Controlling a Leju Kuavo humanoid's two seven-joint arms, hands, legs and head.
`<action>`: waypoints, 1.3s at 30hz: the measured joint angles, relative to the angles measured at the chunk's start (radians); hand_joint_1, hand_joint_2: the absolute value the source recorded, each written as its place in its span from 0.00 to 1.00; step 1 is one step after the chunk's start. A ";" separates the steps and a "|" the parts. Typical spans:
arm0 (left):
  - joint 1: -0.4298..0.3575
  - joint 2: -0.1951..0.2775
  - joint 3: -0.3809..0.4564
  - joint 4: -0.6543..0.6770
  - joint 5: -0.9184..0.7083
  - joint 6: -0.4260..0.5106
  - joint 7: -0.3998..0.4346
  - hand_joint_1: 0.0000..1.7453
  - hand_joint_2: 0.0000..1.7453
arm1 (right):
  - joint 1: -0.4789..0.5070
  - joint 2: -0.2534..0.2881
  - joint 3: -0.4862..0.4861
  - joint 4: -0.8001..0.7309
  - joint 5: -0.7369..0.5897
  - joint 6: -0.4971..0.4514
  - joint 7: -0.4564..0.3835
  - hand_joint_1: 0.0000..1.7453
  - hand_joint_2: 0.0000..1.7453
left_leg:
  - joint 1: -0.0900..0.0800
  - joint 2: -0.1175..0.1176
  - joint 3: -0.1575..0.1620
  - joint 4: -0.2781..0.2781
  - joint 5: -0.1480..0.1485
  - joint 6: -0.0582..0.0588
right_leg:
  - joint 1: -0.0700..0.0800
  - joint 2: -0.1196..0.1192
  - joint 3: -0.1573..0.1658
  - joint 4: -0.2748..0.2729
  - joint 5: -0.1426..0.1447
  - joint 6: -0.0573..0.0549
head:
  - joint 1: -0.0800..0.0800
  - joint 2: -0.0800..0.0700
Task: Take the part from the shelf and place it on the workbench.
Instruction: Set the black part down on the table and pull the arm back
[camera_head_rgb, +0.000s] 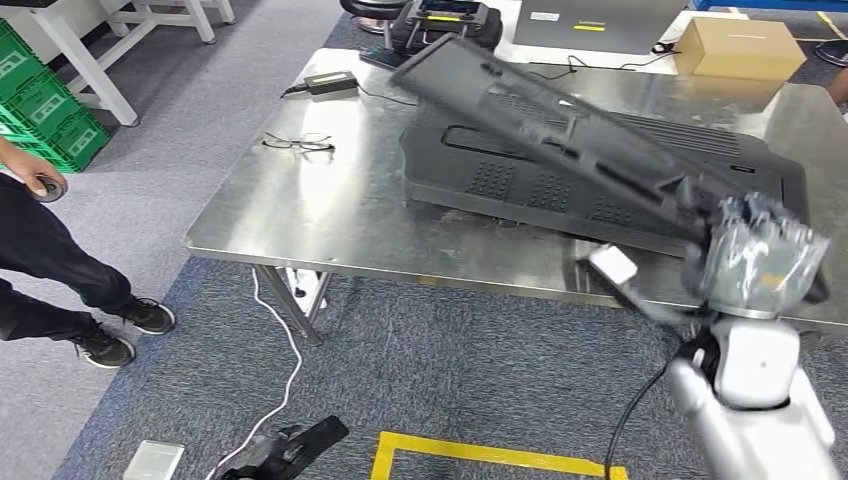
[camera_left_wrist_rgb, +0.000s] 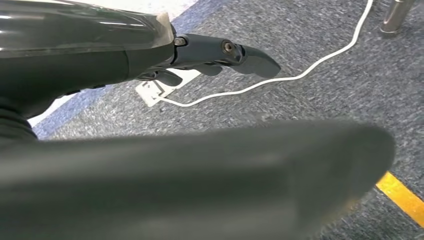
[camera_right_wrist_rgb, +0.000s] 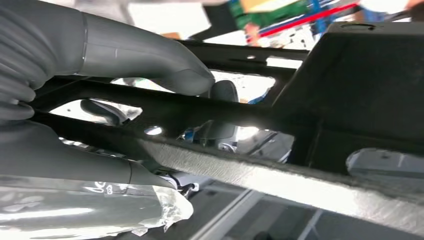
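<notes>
Right hand (camera_head_rgb: 757, 262) grips a long black plastic part (camera_head_rgb: 545, 130), tilted over the steel workbench's (camera_head_rgb: 330, 215) near-right edge; left hand (camera_left_wrist_rgb: 200, 55) holds nothing, fingers extended

A long black part (camera_head_rgb: 560, 135), gripped at its near end by the robot's right hand (camera_head_rgb: 755, 262), slants up and away from the hand over the steel workbench (camera_head_rgb: 330, 215). Directly beneath it, just ahead of the hand, a second large black panel (camera_head_rgb: 520, 185) lies flat and takes up the tabletop there. Bare steel lies to the hand's left, broken by a pair of glasses (camera_head_rgb: 298, 145) and, farther off, a black power adapter (camera_head_rgb: 331, 82). A cardboard box (camera_head_rgb: 738, 48) stands at the far edge beyond the hand. A person's legs (camera_head_rgb: 50, 265) stand well left of the bench.

The left hand (camera_left_wrist_rgb: 220, 55) hangs with fingers extended above grey carpet crossed by a white cable (camera_left_wrist_rgb: 300, 70).
</notes>
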 joint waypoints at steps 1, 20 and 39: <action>-0.002 -0.001 -0.004 0.000 -0.001 -0.002 0.001 0.00 0.00 | -0.039 -0.004 0.001 0.027 0.008 0.017 0.006 1.00 1.00 | 0.000 0.000 0.000 0.000 0.000 0.000 | 0.000 0.000 0.000 0.000 0.000 0.000 | 0.000 0.000; -0.029 -0.008 -0.053 0.000 -0.013 -0.021 0.020 0.00 0.00 | -0.491 -0.027 0.087 0.449 0.043 0.237 0.080 1.00 1.00 | 0.000 0.000 -0.002 0.000 0.001 0.000 | 0.000 -0.001 -0.002 0.001 0.001 0.000 | 0.000 0.000; -0.058 -0.020 -0.099 0.000 -0.030 -0.036 0.055 0.00 0.00 | -0.649 0.075 0.330 0.858 0.044 0.288 0.363 1.00 1.00 | 0.000 -0.001 -0.003 0.001 0.001 0.000 | 0.000 -0.001 -0.003 0.001 0.001 0.000 | 0.000 0.000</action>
